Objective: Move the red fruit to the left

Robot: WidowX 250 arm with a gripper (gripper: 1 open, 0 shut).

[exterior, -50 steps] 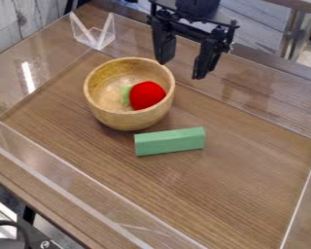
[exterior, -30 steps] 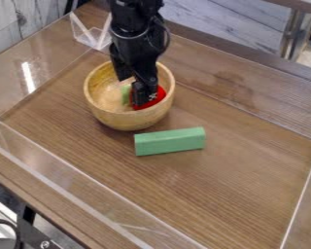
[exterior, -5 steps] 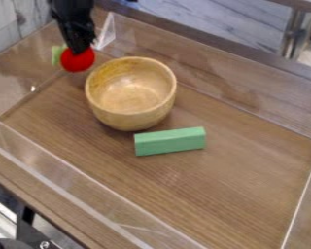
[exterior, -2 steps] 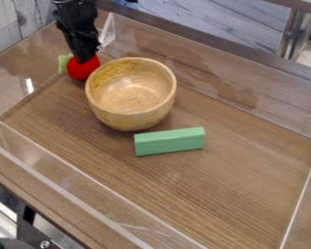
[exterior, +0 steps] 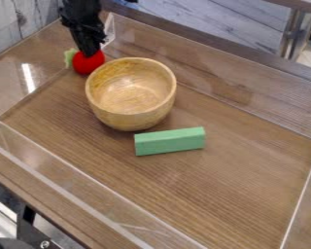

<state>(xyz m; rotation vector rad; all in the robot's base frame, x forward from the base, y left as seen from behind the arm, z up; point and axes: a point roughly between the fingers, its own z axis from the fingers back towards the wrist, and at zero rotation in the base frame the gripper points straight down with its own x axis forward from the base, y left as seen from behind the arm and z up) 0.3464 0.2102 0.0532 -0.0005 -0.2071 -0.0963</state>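
At the far left, the black pincer [exterior: 88, 51] points down with its fingers clamped on the red fruit [exterior: 86, 62], which sits low at the wooden surface [exterior: 236, 185], just left of the wooden bowl [exterior: 131, 92]. The bowl holds nothing. Right and nearer lies a green rectangular block [exterior: 170, 142], apart from the bowl.

The arm is all black from what's visible. The gripper [exterior: 86, 48] is a chunky dark block up top that narrows into two slim black fingers [exterior: 92, 43], matte looking, a bit blurry. It's the darkest thing around compared to the pale wooden bowl [exterior: 131, 93] just beside it. Can't make out any screws, cables or markings.
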